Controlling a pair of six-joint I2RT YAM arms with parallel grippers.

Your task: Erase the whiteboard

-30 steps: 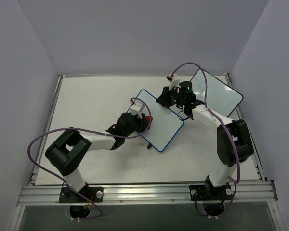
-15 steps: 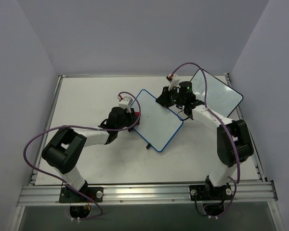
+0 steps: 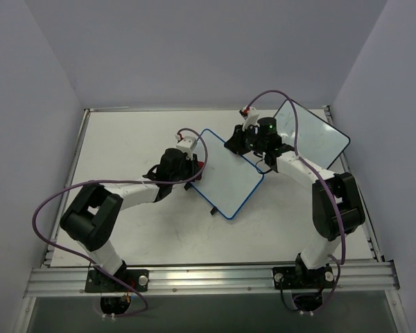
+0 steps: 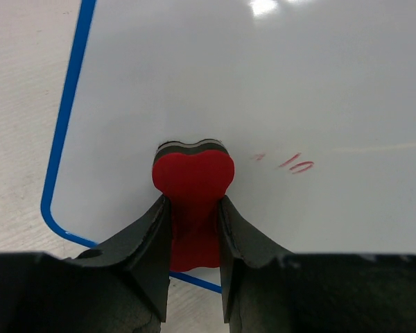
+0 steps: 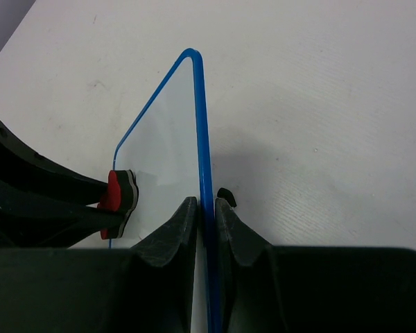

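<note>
The left pincer [image 4: 193, 205] is clamped on a red eraser [image 4: 192, 170], whose pad meets the whiteboard [image 4: 277, 76] straight ahead. Red marks [image 4: 295, 164] lie just right of the eraser. The right pincer [image 5: 206, 208] pinches the board's blue edge. The wipe should go right across the marks with the pad flat, the pressure even and the board held firm.

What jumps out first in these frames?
The red heart-shaped foam eraser, pinched in the left gripper, sits against the blue-rimmed whiteboard near one corner, beside faint red marks. The right gripper clamps that board's far edge; a second dark-rimmed whiteboard lies behind at the right.
</note>
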